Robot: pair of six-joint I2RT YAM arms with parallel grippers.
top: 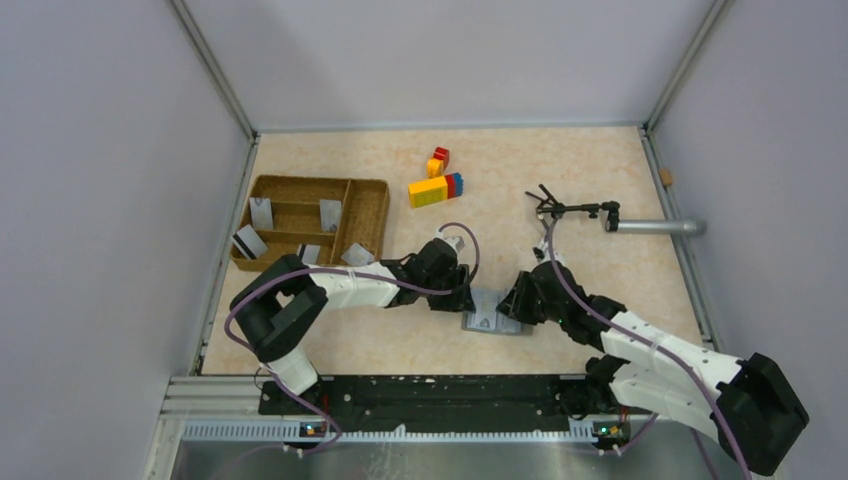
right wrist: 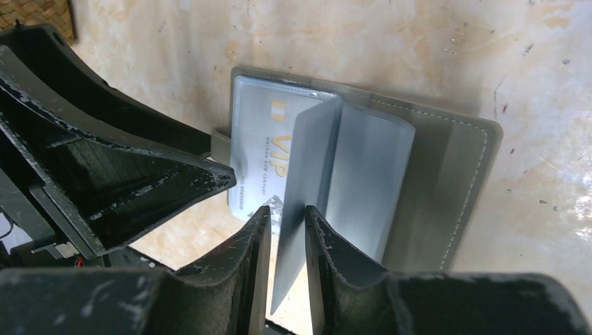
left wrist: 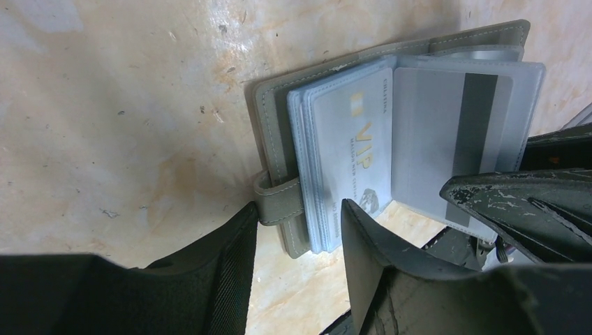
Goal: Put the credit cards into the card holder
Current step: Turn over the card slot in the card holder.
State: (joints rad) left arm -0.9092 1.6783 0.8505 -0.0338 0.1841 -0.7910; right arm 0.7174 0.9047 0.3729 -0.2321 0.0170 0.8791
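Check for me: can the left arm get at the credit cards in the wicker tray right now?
Probably yes. The left gripper is open and grips nothing, sitting at the edge of the card holder, and the wicker tray with its credit cards lies close beside that arm, nothing between them.

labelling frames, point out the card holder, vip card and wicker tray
card holder (right wrist: 447,181): right wrist view, bare right cover
vip card (left wrist: 356,153): left wrist view, printed face
wicker tray (top: 378,218): top view, right wall

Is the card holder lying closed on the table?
No, the card holder lies open, and a VIP card shows inside it.
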